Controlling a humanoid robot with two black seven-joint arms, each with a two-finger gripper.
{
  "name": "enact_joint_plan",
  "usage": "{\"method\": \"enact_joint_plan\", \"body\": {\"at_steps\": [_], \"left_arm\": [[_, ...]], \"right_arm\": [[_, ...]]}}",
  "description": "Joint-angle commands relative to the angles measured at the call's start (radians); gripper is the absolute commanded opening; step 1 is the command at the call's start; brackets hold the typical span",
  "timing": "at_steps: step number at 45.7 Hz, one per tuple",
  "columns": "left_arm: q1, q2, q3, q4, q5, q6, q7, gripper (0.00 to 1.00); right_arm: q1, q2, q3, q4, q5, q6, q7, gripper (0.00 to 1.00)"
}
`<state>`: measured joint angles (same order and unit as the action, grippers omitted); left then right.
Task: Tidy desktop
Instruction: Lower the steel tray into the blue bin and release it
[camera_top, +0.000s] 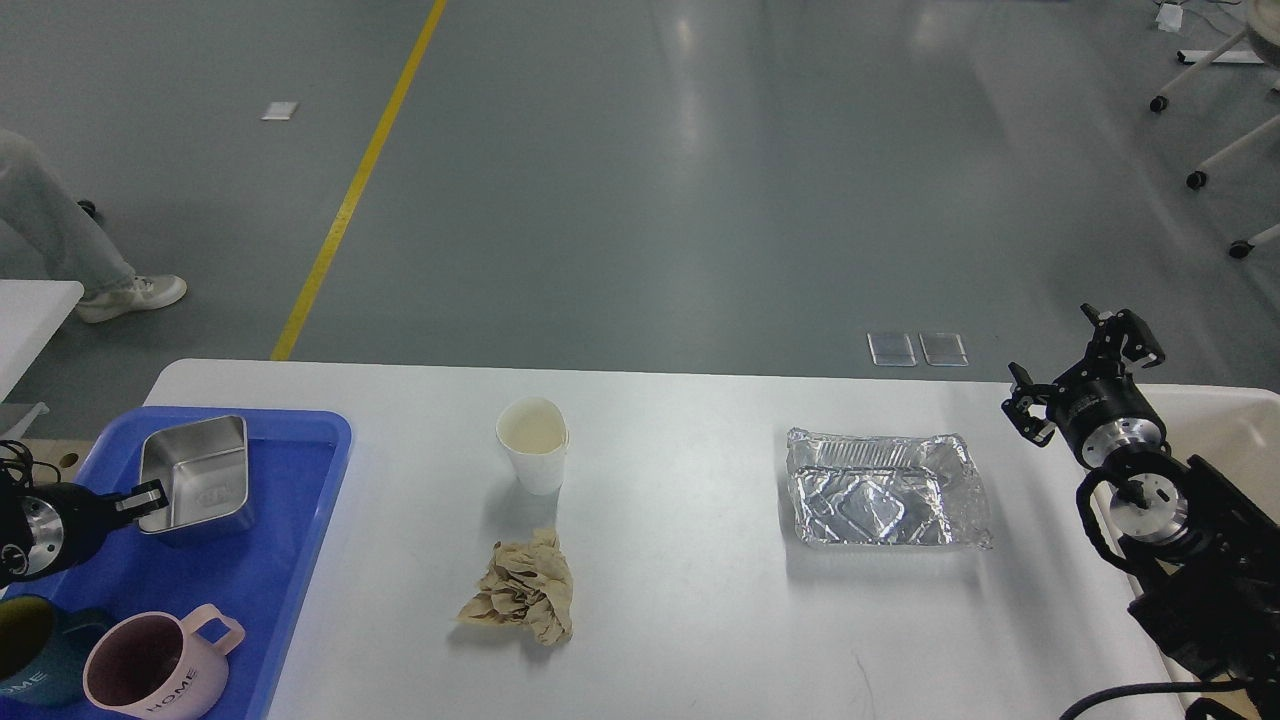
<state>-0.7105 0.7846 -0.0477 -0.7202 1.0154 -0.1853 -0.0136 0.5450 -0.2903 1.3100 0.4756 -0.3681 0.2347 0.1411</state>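
Observation:
The white desktop (700, 610) carries a white paper cup (533, 443), a crumpled brown paper wad (520, 588) just in front of it, and a crinkled foil tray (885, 490) to the right. My left gripper (150, 497) is shut on the near left rim of a steel box (198, 485), which it holds just above the far part of the blue tray (280, 560). My right gripper (1085, 372) is open and empty, held above the desktop's far right corner, to the right of the foil tray.
A pink mug (150, 672) and a dark teal mug (28, 655) stand at the near end of the blue tray. A beige bin (1235, 430) sits past the right edge. A person's leg (60, 240) is on the floor at far left.

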Motion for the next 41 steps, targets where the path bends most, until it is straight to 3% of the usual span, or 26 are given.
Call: {"method": "enact_joint_plan", "body": {"at_steps": [1,12,21,36,41], "left_arm": [[0.003,-0.028,0.0,0.011,-0.001,0.023,0.0,0.0],[0.003,-0.031,-0.001,0.011,-0.011,0.032,0.0,0.06],[0.003,-0.031,-0.008,0.011,-0.014,0.03,0.001,0.36],[-0.018,-0.018,-0.018,-0.013,-0.014,0.02,-0.002,0.67],[-0.055,0.004,-0.032,-0.056,-0.012,0.018,-0.045,0.74]], "right_arm": [[0.0,0.0,0.0,0.0,0.0,0.0,0.0,1.0],[0.0,0.0,0.0,0.003,0.0,0.0,0.0,1.0],[0.0,0.0,0.0,0.005,0.0,0.0,0.0,1.0],[0.0,0.0,0.0,0.005,0.0,0.0,0.0,1.0],[0.0,0.0,0.0,0.006,0.0,0.0,0.0,1.0]]}}
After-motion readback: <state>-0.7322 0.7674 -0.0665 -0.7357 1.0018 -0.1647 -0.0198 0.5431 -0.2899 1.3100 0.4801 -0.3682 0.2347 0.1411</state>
